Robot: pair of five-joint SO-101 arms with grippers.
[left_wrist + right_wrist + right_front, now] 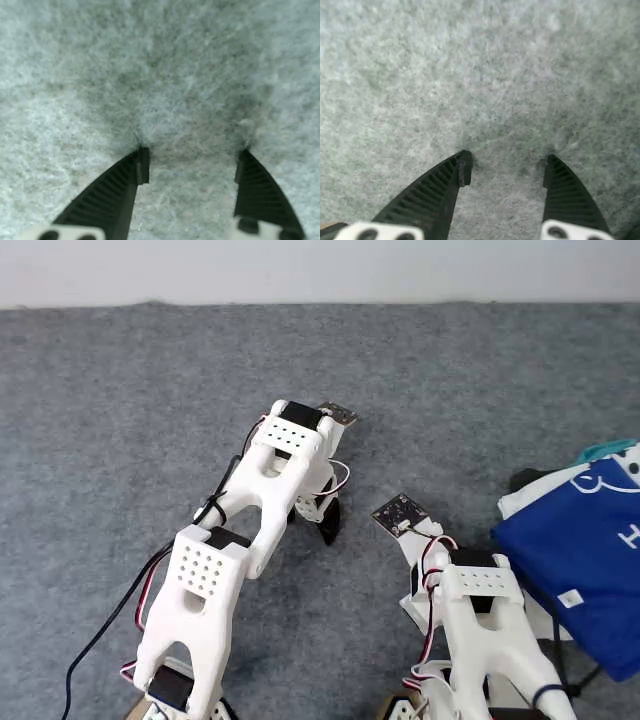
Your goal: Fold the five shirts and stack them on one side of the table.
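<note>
White arms [215, 570] with perforated shells [205, 565], black servos [300, 418], red-and-black cables [430, 565], and ribbed black pincer fingers [115, 195].

Speckled grey table [120, 390], blue shirt [585, 570] with white markings, black ribbed left pincer [193, 151] and right pincer [508, 155]

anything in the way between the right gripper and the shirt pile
Nothing visible does. The right gripper is open over bare grey felt, and in the high view its arm is right up against the shirt pile at the table's right edge.
</note>
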